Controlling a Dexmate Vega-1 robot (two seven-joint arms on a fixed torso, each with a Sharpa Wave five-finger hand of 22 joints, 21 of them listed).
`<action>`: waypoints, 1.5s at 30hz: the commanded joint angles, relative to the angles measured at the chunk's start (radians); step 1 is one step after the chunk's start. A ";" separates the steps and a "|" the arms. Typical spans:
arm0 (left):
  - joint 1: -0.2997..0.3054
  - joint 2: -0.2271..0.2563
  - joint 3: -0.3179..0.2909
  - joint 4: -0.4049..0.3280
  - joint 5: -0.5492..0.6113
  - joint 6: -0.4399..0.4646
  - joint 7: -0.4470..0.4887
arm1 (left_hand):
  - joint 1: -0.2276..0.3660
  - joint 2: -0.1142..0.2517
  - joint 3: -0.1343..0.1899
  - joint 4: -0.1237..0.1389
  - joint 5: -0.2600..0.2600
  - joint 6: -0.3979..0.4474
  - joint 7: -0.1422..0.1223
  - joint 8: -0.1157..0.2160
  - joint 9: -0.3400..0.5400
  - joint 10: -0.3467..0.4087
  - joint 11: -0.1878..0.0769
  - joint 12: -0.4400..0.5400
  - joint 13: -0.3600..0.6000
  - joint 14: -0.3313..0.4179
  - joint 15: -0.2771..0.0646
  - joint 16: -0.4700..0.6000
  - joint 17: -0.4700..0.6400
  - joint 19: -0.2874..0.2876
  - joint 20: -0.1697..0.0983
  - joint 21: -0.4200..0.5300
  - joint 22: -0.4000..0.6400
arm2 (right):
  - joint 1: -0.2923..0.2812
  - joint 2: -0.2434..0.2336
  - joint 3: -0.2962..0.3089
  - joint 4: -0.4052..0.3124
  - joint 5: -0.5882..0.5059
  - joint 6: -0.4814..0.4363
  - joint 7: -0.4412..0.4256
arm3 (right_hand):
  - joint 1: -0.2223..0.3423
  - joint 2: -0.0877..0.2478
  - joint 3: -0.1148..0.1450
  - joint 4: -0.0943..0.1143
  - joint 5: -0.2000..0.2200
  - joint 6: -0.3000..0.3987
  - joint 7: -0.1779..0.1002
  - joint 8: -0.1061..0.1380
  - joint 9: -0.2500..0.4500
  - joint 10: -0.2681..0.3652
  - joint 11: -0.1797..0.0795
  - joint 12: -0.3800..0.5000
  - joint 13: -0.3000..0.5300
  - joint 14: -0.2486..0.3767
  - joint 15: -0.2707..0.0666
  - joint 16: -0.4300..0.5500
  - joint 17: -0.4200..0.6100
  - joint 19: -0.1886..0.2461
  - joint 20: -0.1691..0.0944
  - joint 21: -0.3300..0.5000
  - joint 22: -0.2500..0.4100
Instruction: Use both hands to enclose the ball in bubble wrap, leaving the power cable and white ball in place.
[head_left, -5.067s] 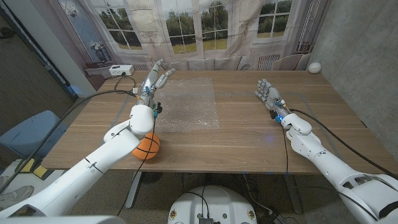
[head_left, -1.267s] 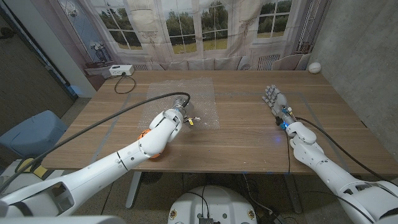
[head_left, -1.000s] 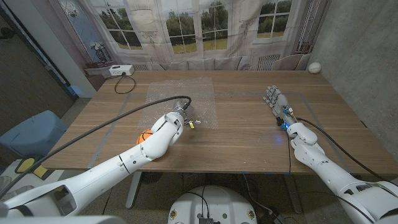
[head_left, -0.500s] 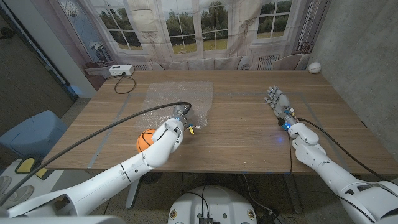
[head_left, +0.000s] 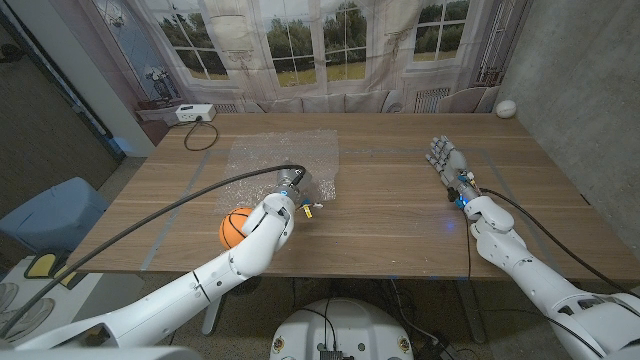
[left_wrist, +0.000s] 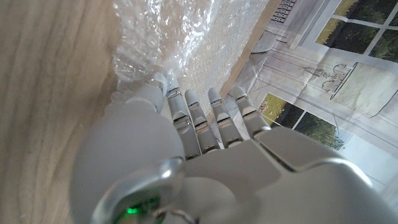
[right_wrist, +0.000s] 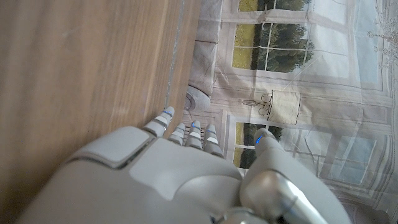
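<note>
An orange ball (head_left: 235, 226) sits near the table's front edge, left of the middle. A clear bubble wrap sheet (head_left: 284, 160) lies spread behind it. My left hand (head_left: 298, 189) is at the sheet's near right corner. In the left wrist view its fingertips (left_wrist: 186, 99) reach onto the bubble wrap (left_wrist: 180, 43), which bunches up around them, and the thumb and fingers look closed on that edge. My right hand (head_left: 447, 160) stands open on the table's right side, fingers apart and holding nothing. In the right wrist view that hand (right_wrist: 161, 174) hangs over bare wood.
A white ball (head_left: 506, 108) sits at the far right corner. A white power strip (head_left: 190, 113) with a looped black cable (head_left: 200, 135) lies at the far left. A blue chair (head_left: 50, 215) stands left of the table. Bare wood lies between my hands.
My left hand has drawn back toward the front edge, and the bubble wrap has slid with it, nearer and slightly left. The ball is now mostly uncovered beside the arm. The right hand has shifted slightly right and nearer.
</note>
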 joint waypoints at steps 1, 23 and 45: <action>0.015 0.027 -0.107 -0.195 0.007 -0.061 -0.183 | -0.001 0.016 0.003 0.006 -0.007 0.000 -0.001 0.007 0.012 -0.008 -0.003 -0.003 0.006 -0.013 -0.089 -0.006 0.000 -0.012 -0.004 0.001 0.003 | -0.033 -0.015 0.001 -0.062 0.001 -0.013 -0.016 | -0.004 0.001 0.002 -0.003 0.007 0.008 0.000 0.006 0.003 0.006 -0.001 0.003 0.003 0.000 0.002 0.001 0.005 0.005 -0.002 0.009 0.005; 0.035 0.088 -0.261 -0.514 0.107 -0.357 -0.564 | -0.031 0.025 -0.007 0.030 -0.003 -0.031 -0.033 0.038 0.060 -0.031 -0.004 -0.023 0.013 -0.050 -0.096 -0.038 -0.005 -0.041 -0.008 -0.003 0.002 | -0.072 -0.006 -0.002 -0.104 0.015 -0.002 -0.016 | -0.006 0.002 0.002 -0.003 0.007 0.007 0.000 0.006 0.003 0.006 -0.001 0.002 0.003 0.000 0.001 0.000 0.006 0.006 -0.005 0.008 0.005; 0.066 -0.022 -0.281 -0.681 -0.008 -0.527 -0.721 | -0.049 0.011 -0.024 0.044 0.031 -0.031 -0.062 0.076 0.101 -0.027 -0.010 -0.028 0.021 -0.059 -0.107 -0.053 -0.004 -0.046 -0.020 -0.002 -0.001 | -0.109 0.031 0.016 -0.103 0.028 0.079 -0.027 | -0.008 0.002 0.001 -0.003 0.007 0.004 0.001 0.005 0.003 0.005 -0.002 0.001 0.003 0.005 0.001 0.001 0.006 0.007 -0.004 0.008 0.005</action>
